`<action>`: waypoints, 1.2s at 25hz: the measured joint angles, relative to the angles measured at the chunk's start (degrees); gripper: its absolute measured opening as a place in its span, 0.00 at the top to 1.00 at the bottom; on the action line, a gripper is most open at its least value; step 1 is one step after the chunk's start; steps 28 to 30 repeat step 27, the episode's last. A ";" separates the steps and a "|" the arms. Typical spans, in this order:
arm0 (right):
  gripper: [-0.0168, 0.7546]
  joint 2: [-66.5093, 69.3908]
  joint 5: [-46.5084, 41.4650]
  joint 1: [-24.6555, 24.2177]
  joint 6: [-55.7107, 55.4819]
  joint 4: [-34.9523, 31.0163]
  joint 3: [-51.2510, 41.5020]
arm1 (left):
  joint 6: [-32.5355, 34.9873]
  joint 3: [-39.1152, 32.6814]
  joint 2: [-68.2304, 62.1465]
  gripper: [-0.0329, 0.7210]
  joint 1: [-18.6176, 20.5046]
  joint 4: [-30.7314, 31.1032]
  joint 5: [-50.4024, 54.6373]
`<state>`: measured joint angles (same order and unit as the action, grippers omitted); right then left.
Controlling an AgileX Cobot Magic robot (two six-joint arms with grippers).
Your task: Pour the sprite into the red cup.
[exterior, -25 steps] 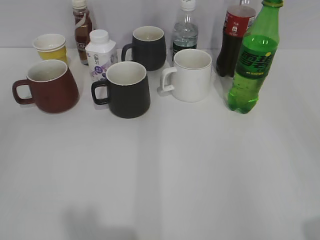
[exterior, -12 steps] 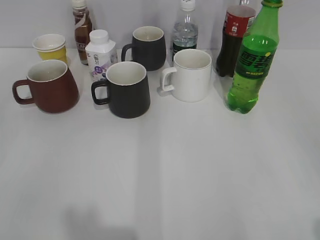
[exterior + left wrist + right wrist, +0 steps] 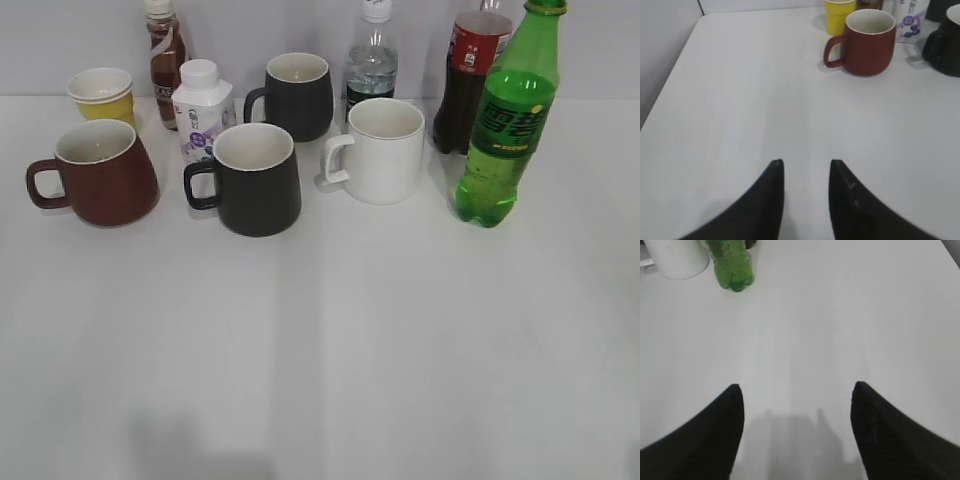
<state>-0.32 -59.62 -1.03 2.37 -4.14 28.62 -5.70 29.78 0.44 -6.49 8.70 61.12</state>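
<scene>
A: Nothing on the table moved since b4.
B: Where's the sprite [image 3: 503, 125]?
A: Upright, right of the white mug [image 3: 383, 150], ahead-left of the right gripper [image 3: 796, 412], jaws wide, empty. Nearer arm.
B: Red cup [image 3: 97, 170]?
A: Far left of that mug. Left gripper [image 3: 806, 175] slightly apart, empty.

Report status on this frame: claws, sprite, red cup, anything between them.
Left claw and right claw open, empty. Sprite upright, capped, far right. Red cup far left. White mug and black mug stand between.

Bright, even light — soft shadows
</scene>
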 joint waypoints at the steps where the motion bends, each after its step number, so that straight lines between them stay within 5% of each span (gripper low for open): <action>1: 0.33 0.00 0.00 0.15 0.00 0.00 0.00 | 0.00 0.00 0.00 0.64 0.64 0.00 0.00; 9: 0.33 -0.06 -0.06 4.31 0.00 0.00 0.00 | 0.00 0.00 0.00 0.64 1.32 0.00 0.00; 30: 0.33 -0.17 0.00 4.42 0.00 0.00 0.00 | 0.00 0.00 0.00 0.64 1.32 0.00 0.00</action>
